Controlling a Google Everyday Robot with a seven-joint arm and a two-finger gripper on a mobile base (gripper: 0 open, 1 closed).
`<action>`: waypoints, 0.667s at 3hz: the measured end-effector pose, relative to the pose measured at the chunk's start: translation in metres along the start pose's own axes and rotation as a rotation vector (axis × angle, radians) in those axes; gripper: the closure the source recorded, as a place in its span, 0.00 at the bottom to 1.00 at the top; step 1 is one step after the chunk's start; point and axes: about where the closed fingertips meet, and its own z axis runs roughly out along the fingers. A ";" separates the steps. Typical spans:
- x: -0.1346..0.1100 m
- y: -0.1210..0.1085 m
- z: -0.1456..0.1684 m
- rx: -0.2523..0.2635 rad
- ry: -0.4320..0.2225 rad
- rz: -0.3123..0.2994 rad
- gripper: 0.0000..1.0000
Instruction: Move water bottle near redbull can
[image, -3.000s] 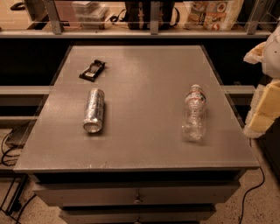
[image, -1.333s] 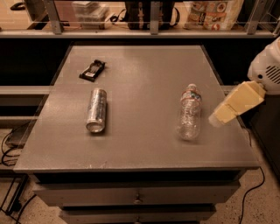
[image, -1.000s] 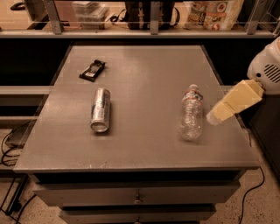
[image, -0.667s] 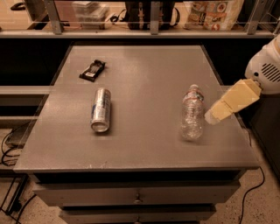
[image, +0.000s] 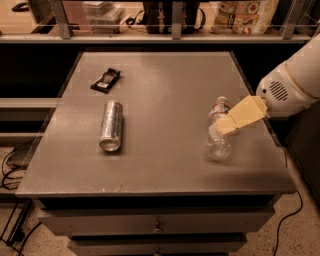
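A small flat black object (image: 106, 80) lies near the far left corner of a grey table (image: 165, 170), which has 2 drawer fronts below its top, the upper drawer (image: 100, 223) fitted with a small knob (image: 158, 229) at its middle. Behind the table runs a shelf (image: 125, 37) with metal posts, holding a dark bag (image: 170, 15) at centre and printed packets (image: 245, 15) to the right. Black cables (image: 10, 167) trail on the floor at the left, and 1 more cable (image: 294, 212) crosses the speckled floor (image: 300, 242) at the right.
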 end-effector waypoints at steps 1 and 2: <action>-0.007 0.003 0.031 -0.022 0.003 0.091 0.00; -0.009 0.003 0.058 -0.006 0.023 0.165 0.00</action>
